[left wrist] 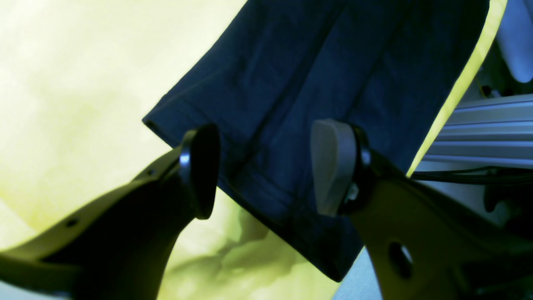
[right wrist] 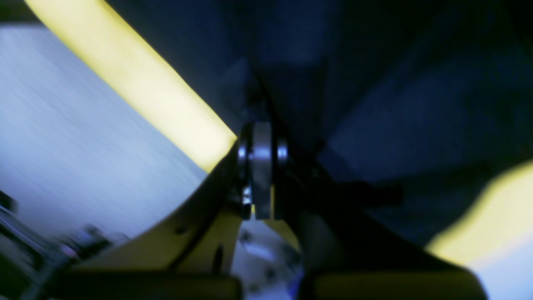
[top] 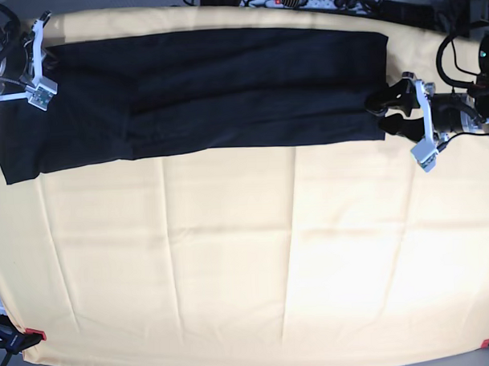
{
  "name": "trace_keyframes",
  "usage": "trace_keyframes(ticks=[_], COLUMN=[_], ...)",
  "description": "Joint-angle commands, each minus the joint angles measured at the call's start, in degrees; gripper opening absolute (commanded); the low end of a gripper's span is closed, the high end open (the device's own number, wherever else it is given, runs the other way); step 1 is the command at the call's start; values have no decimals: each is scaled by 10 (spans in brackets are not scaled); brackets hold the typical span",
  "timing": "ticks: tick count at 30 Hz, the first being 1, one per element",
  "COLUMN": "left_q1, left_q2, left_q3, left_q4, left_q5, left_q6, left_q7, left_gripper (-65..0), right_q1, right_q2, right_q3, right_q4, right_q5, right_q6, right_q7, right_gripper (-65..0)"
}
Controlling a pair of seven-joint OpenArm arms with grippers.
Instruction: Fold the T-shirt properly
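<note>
1. T-shirt (top: pixel 249 94): the black fabric lies as a long, flattened band on the pale yellow cloth (top: pixel 231 248), along the edge at the top of the base view.
2. Its long axis runs from side to side across that view, the right-hand end sitting slightly higher than the left-hand one. Which end the collar points to cannot be told.
3. The left-hand part of the band is deeper, dropping to a corner lower in the view. The right-hand end is cut off nearly straight, and soft creases run lengthwise there.
4. The left gripper (left wrist: pixel 268 171) is at the band's right-hand end in the base view. Its fingers are spread apart, with dark fabric visible between them and nothing clamped. Whether the tips touch the fabric cannot be told.
5. The right gripper (right wrist: pixel 262 171) is at the band's left-hand part, near the upper corner. Its fingers are together, right by rumpled fabric; the wrist view is too blurred to tell whether a fold is pinched.
6. Around the T-shirt, the cloth shows as a narrow strip above it and a broad creased area below. Red pieces (top: pixel 34 334) mark its lower left corner.
</note>
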State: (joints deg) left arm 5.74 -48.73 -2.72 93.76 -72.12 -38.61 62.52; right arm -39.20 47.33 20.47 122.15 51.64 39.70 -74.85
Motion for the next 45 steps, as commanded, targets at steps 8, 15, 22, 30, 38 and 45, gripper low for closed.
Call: trace_keyframes(ticks=[8,15,22,30,38,45], left_q1=[-9,-12,-31,-50,-56,-56], left_q2=[-25,-59,-83,-84,-55,12], left_q3=[-9,-9,-9,-9,-23,-112], left_q4=[7,7,7,7,6,6], left_q5=[-14,-11,5,23,55,55], left_q6=[-4,-3,-3,23,49,81], left_q7=[-8,10,9,9,2,9], left_gripper=[-286,-286,-286,-285,-285,-285], right_q1=[0,2,1,12,101,191], right_q2=[10,23,38,-54,-173,-200], right_q3=[6,9,104,200,153,104], right_q4=[2,2,45,40,-106,-313], right_q5=[-37,-41,-36,78,26,22], right_q6=[3,3,-3,-47,3,3], right_q7=[38,23,33,145,178,176], right_gripper=[-634,-240,-241,-243,-376,-650])
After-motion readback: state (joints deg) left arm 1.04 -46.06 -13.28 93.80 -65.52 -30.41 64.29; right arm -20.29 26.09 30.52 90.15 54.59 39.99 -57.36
